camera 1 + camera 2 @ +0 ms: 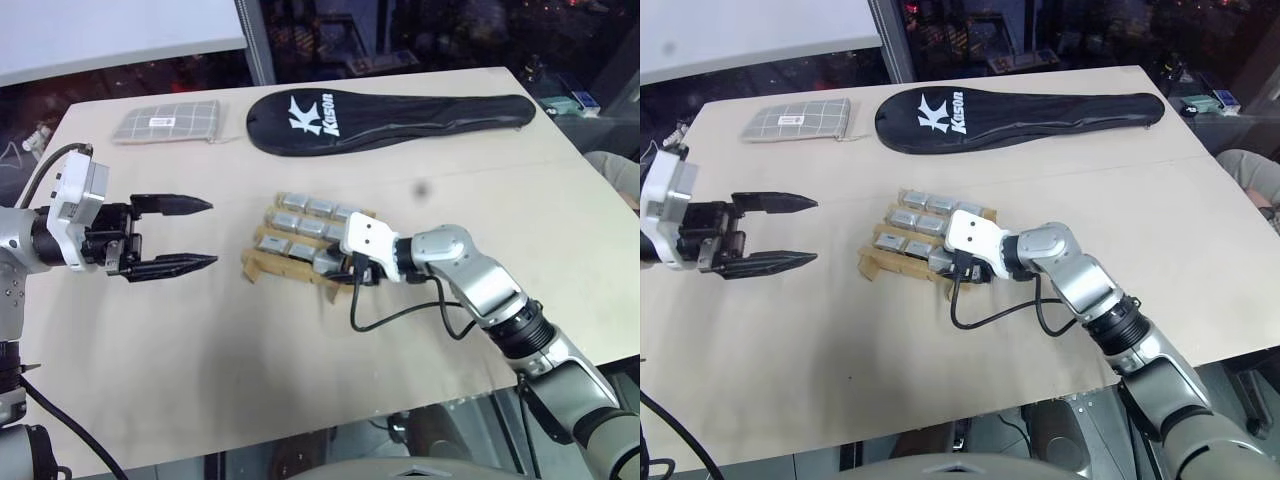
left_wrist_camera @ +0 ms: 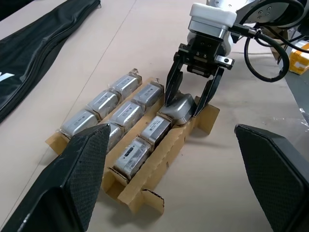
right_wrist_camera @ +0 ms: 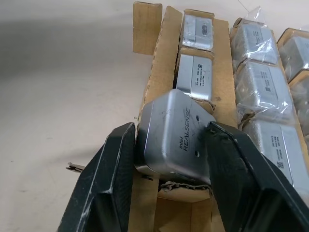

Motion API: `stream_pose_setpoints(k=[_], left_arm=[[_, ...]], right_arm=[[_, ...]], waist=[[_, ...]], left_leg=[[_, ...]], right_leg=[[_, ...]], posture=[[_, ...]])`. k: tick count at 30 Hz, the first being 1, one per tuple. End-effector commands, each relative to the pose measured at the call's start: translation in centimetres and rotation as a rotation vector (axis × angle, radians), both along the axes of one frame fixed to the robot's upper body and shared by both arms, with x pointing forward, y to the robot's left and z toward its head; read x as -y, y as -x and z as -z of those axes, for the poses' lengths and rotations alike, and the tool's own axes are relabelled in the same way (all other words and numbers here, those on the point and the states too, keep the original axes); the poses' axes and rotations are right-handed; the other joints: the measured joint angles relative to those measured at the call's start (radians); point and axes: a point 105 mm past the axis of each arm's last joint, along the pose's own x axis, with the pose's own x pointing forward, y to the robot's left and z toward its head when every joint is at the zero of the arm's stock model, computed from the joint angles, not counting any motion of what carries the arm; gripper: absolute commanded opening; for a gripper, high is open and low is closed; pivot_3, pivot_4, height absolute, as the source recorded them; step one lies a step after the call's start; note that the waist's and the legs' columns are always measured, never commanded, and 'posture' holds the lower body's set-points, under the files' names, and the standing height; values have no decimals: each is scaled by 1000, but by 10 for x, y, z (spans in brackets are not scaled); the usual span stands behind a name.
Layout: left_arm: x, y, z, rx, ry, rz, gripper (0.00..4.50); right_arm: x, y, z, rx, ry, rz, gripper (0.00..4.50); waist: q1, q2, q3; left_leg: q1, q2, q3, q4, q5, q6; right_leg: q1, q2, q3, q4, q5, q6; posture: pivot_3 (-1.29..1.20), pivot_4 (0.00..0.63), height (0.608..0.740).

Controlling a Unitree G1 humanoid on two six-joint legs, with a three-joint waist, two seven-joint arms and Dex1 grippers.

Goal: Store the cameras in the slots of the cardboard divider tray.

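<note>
The cardboard divider tray (image 1: 262,268) lies mid-table, its slots holding several silver-grey cameras (image 1: 305,207), some wrapped in clear plastic. One bare camera (image 3: 174,140) sits tilted in the end slot of the tray's near row. My right gripper (image 1: 340,265) reaches over that slot from the right, and its black fingers (image 2: 170,89) flank this camera closely with the jaws slightly parted. My left gripper (image 1: 205,235) hovers to the left of the tray, pointing at it, wide open and empty.
A long black racket cover (image 1: 390,115) lies across the far side of the table. A flat grey gridded packet (image 1: 167,123) rests at the far left. A black cable (image 1: 400,315) loops off my right wrist onto the table. Bare tabletop stretches in front of the tray.
</note>
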Motion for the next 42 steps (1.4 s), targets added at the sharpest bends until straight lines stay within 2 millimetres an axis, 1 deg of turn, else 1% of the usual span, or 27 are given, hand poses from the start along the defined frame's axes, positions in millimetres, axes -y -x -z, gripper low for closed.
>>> stream_pose_setpoints(k=[1, 5, 9, 10, 13, 14, 20, 25, 27, 29, 32, 34, 37, 42], left_arm=[[-2, 2, -10, 28, -26, 1, 4284], [-2, 2, -11, 28, -26, 2, 4284], [-2, 2, -12, 27, -27, 4, 4284], [-2, 2, -12, 27, -27, 5, 4284], [-1, 2, -12, 26, -27, 7, 4284], [-1, 2, -12, 25, -27, 9, 4284], [0, 1, -12, 25, -24, 11, 4284], [0, 0, -12, 27, -23, 11, 4284], [0, -1, -12, 28, -23, 10, 4284], [0, -1, -12, 28, -23, 10, 4284], [0, -1, -12, 27, -23, 9, 4284], [0, -1, -12, 27, -23, 9, 4284], [1, -2, -12, 28, -23, 10, 4284], [1, -2, -12, 29, -22, 8, 4284]], right_arm=[[4, -5, 6, 32, 35, 25, 2239], [5, -4, 8, 57, 57, 12, 2239], [4, -5, 5, 89, 57, 17, 2239], [3, -5, 3, 92, 50, 18, 2017], [3, -6, -5, 111, 33, 21, 1006], [3, -6, -8, 122, 32, 23, 818], [5, -4, -20, 176, 43, 20, 802], [8, -6, -23, 187, 41, 39, 802], [9, -5, -28, 175, 24, 44, 802], [9, -1, -36, 113, -34, 47, 802], [10, 6, -48, -34, -113, 63, 802], [14, 6, -54, -125, -140, 94, 802], [18, 5, -62, -189, -155, 119, 802], [15, 2, -71, -302, -217, 132, 802]], waist=[[0, 0, 0], [0, 0, 0], [0, 0, 0], [0, 0, 0], [-1, -1, -1], [-1, -1, -1], [2, 0, 0], [3, 0, 0], [3, 0, 0], [3, 0, 0], [3, 0, 0], [2, 0, 0], [2, 0, 0], [2, 0, 0]], left_leg=[[0, 0, 0, 0, 0, 0], [1, 0, 0, 0, 0, 0], [1, 0, 0, 0, 0, 0], [1, 0, 0, 0, 0, 0], [2, 0, 0, 0, 0, 0], [2, 0, 0, 0, 0, 0], [2, 1, 0, 0, 0, 0], [1, 0, 0, 0, 0, 0], [1, 0, 0, 0, 0, 0], [1, 0, 0, 0, 0, 0], [0, 0, -1, 0, 0, 0], [0, 0, -1, 0, 0, 0], [-1, 0, -2, 0, 0, 0], [-1, 0, -2, 0, 0, 0]], right_leg=[[0, 0, 0, 0, 0, 0], [0, 0, 0, 0, 0, 0], [0, 0, 0, 0, 0, 0], [0, 0, 0, 0, 0, 0], [1, 1, 1, 1, 0, 0], [1, 1, 1, 1, 0, 0], [1, 1, 0, 1, 0, 0], [1, 0, 0, 1, 0, 0], [1, 0, 0, 1, 0, 0], [1, 0, 0, 1, 0, 0], [0, 0, 0, 0, 0, 0], [0, 0, 0, 0, 0, 0], [0, -1, 0, 0, 0, 0], [0, -1, -1, -1, 0, 0]], posture=[[0, 150, 740], [0, 150, 740], [0, 150, 740], [0, 150, 740], [0, 150, 740], [0, 150, 740], [0, 150, 740], [0, 150, 740], [0, 150, 740], [0, 150, 740], [0, 150, 740], [0, 150, 740], [0, 150, 740], [0, 150, 740]])
